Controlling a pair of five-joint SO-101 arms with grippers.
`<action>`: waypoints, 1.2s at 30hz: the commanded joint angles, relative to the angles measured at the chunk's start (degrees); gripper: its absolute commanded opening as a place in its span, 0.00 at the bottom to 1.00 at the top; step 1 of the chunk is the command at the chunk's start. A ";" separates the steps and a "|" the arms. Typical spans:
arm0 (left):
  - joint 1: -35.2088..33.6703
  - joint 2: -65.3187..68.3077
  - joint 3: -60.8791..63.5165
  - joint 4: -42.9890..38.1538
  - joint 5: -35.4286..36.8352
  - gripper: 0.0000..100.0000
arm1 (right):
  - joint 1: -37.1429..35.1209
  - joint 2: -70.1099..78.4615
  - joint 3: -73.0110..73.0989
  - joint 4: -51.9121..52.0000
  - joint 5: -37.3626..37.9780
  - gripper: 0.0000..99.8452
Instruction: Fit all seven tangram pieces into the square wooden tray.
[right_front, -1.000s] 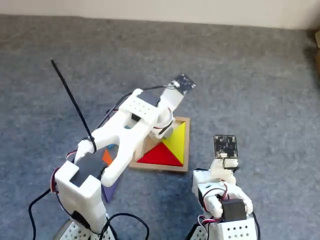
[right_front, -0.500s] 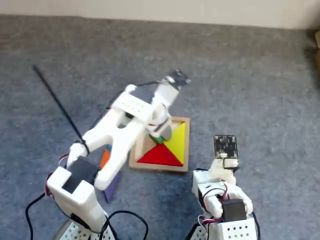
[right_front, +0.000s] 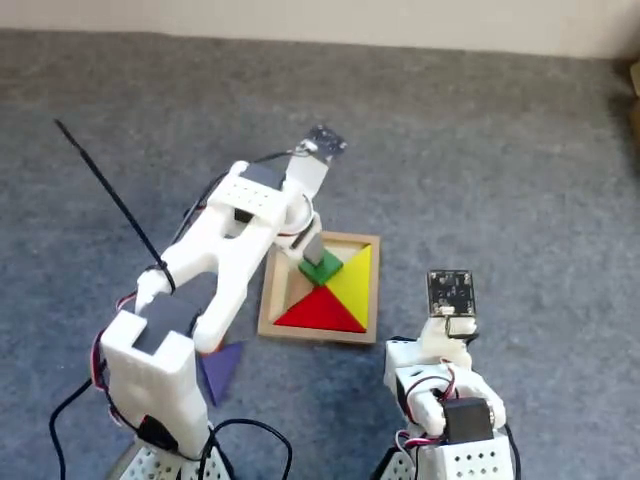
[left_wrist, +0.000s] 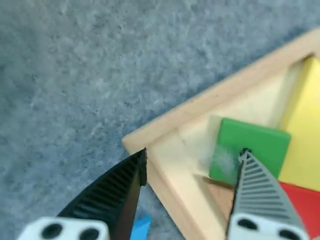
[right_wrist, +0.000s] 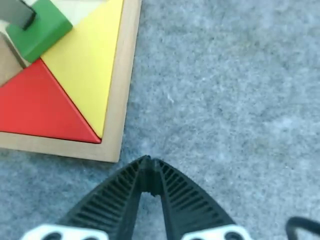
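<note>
Left gripper (left_wrist: 194, 152): we are seeing it spread wide over a corner of the wooden tray (left_wrist: 210, 97). The grey finger (left_wrist: 255, 185) is touching the green square (left_wrist: 250, 150), and the black finger (left_wrist: 122, 187) is hanging outside the rim.
Green square: it is sitting inside the tray near the middle, against the yellow triangle (right_front: 355, 278), with the red triangle (right_front: 318, 312) beside it.
Loose pieces: a purple triangle (right_front: 220, 365) is lying on the carpet (right_front: 500, 150) by the left arm's base, and a blue piece (left_wrist: 141, 225) is lying just outside the tray.
Right gripper (right_wrist: 148, 162): we are seeing its fingers pressed together, hovering over carpet near the tray's rim.
</note>
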 joint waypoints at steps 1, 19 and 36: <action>-2.24 0.75 -2.77 -0.44 -0.09 0.28 | 0.48 -0.66 7.16 0.31 0.35 0.01; 1.80 0.66 -18.24 14.24 0.53 0.28 | 0.48 -0.66 7.16 0.31 0.44 0.01; 6.29 1.36 -8.57 10.11 3.16 0.28 | 0.48 -0.66 7.16 0.31 0.44 0.01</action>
